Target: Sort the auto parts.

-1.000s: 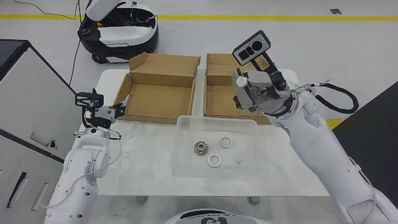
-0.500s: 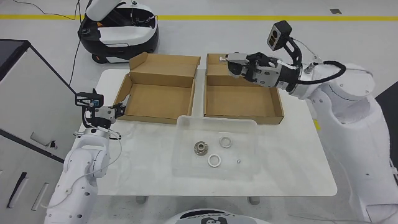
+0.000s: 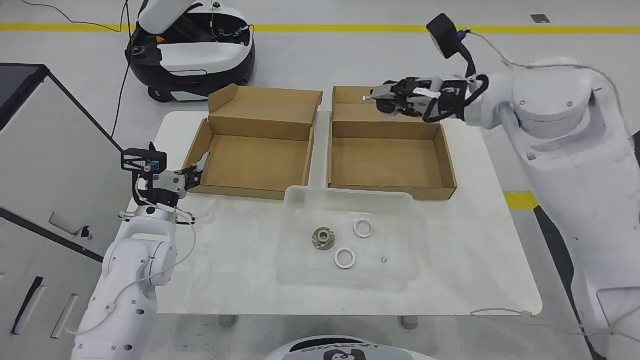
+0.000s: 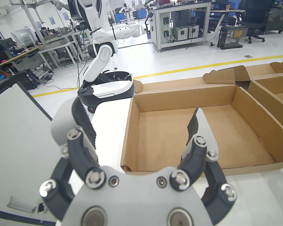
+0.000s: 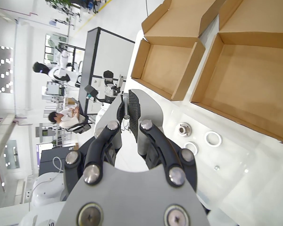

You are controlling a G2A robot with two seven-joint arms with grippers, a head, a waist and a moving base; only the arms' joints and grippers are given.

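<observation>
The right claw (image 5: 127,99), clamped on a small threaded metal bolt (image 5: 125,108), has swung to the far rim of the right brown cardboard box (image 3: 385,165), so a drop there looks due next. The left claw (image 4: 136,110) hangs apart beside the left brown cardboard box (image 4: 179,137).

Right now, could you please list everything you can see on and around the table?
cardboard boxes: two, brown, open, empty, table's far side
tray: one, clear, table's near middle
metal hub: one, silver, in tray
rings: two, white, in tray
small metal piece: one, silver, in tray
table: one, white, under everything
other robot: one, white-black, floor beyond table
threaded part: one, silver, in right hand
left hand: one, black-grey, open, beside left box
right hand: one, black-grey, shut, above right box's far edge
</observation>
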